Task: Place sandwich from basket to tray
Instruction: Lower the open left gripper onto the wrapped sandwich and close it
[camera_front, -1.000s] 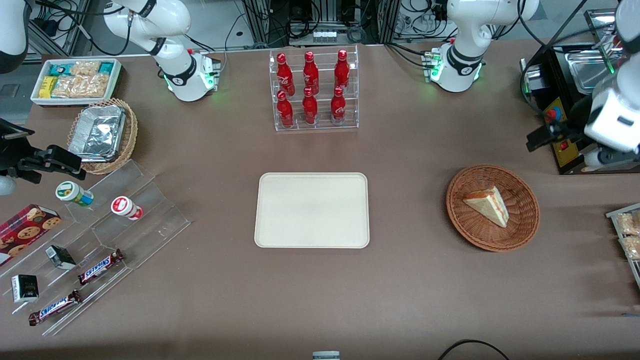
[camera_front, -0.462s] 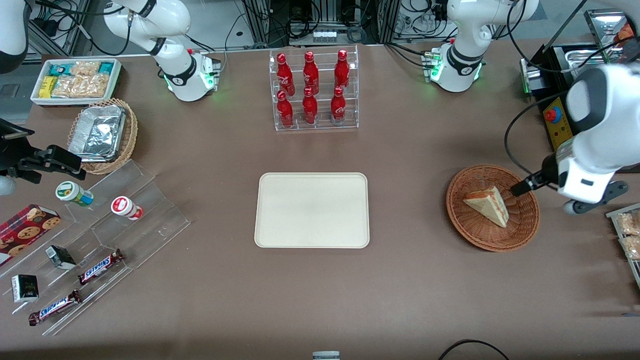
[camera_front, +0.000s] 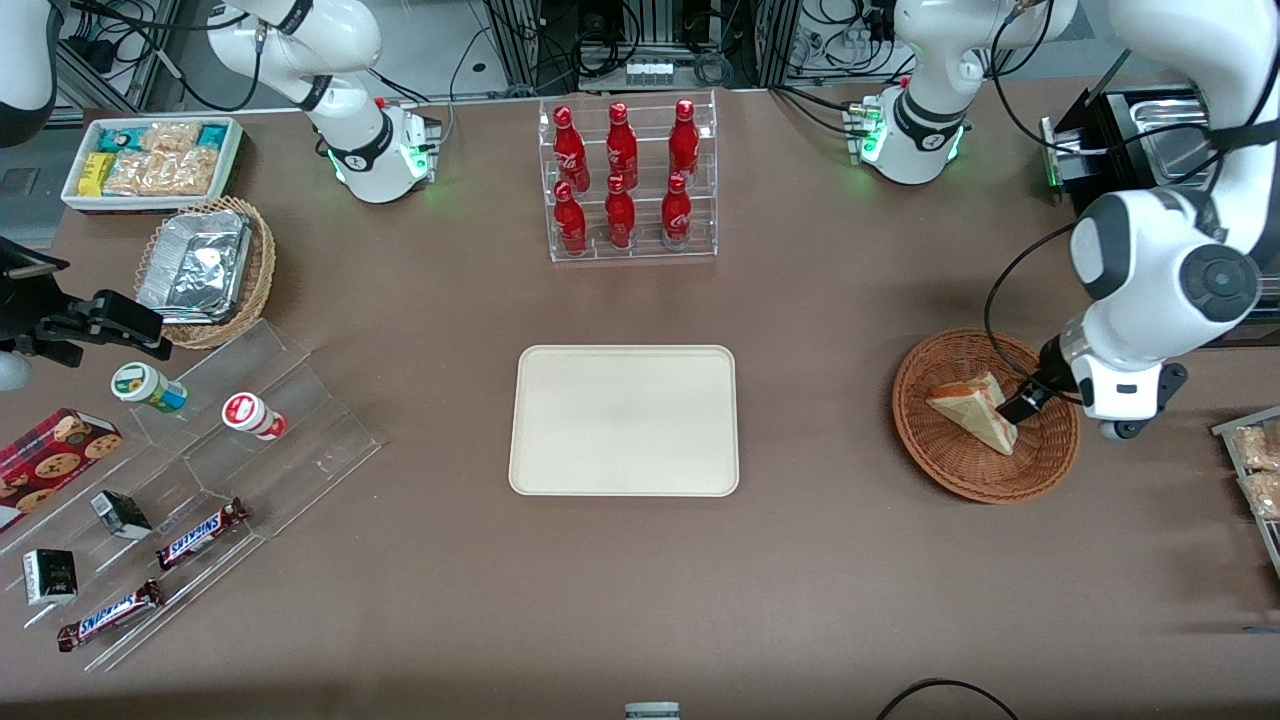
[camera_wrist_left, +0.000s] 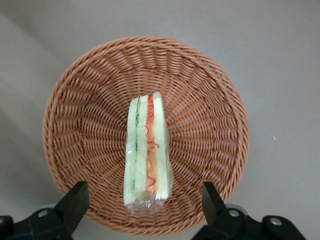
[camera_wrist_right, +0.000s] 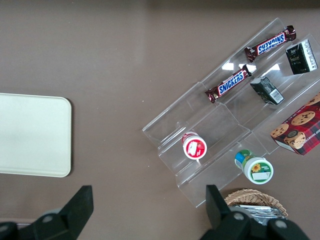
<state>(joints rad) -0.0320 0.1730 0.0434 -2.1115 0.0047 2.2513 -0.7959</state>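
The sandwich (camera_front: 968, 409), a plastic-wrapped wedge of white bread, lies in the round reddish-brown wicker basket (camera_front: 950, 478) toward the working arm's end of the table. In the left wrist view the sandwich (camera_wrist_left: 146, 150) shows its red and green filling, resting inside the basket (camera_wrist_left: 80, 90). My left gripper (camera_front: 1028, 402) hovers over the basket, open, with its fingertips (camera_wrist_left: 76, 196) spread wide well above the sandwich and touching nothing. The cream tray (camera_front: 624, 420) sits bare at the table's middle and also shows in the right wrist view, the tray (camera_wrist_right: 30, 135).
A clear rack of red bottles (camera_front: 626, 180) stands farther from the camera than the tray. An acrylic stepped shelf with snacks (camera_front: 190, 480), a tan basket of foil containers (camera_front: 205, 268) and a white bin (camera_front: 150, 160) lie toward the parked arm's end. A black machine (camera_front: 1110, 180) stands near the working arm.
The left arm has swung in from the table's edge and come down over the basket. Its open fingers are still well above the sandwich. The sandwich and basket have not moved.
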